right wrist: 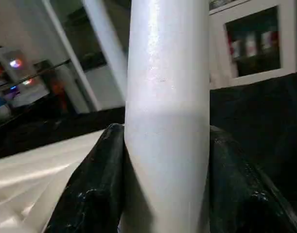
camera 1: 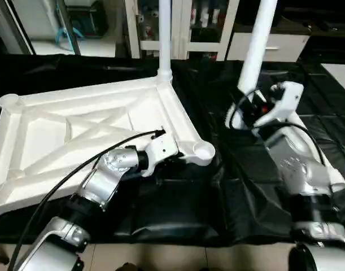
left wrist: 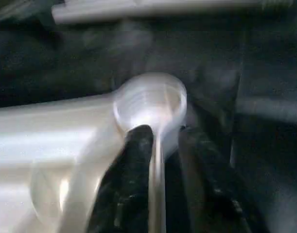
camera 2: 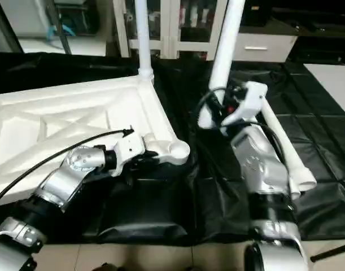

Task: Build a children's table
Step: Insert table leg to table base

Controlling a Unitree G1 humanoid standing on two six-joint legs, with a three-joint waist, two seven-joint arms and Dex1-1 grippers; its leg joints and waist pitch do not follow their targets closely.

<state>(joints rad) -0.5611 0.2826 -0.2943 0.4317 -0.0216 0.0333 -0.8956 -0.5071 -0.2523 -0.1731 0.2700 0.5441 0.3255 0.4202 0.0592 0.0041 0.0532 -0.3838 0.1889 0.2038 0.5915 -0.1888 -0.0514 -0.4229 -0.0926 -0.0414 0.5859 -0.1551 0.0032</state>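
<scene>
A: The table top (camera 1: 87, 132) lies underside up on the black cloth (camera 1: 245, 186), one leg (camera 1: 165, 39) already standing in its far corner.

B: Your left gripper (left wrist: 160, 160) pinches the rim by the near corner socket (camera 1: 203, 150); your right gripper (right wrist: 165, 160) is clamped on another leg (camera 2: 226, 42).

A: Bring it plumb over that socket before lowering. Writing?

B: None readable.

Top (camera 2: 65, 121) lies ribs-up on black cloth (camera 2: 324, 141). One leg (camera 2: 142, 34) stands upright in far corner socket. R gripper (camera 2: 217, 116) holds 2nd leg (camera 2: 227, 39) tilted, off to the right of top. L gripper (camera 2: 152, 155) at near corner socket (camera 2: 177, 149). 3rd leg (camera 2: 288, 155) lies on cloth beside R arm
</scene>
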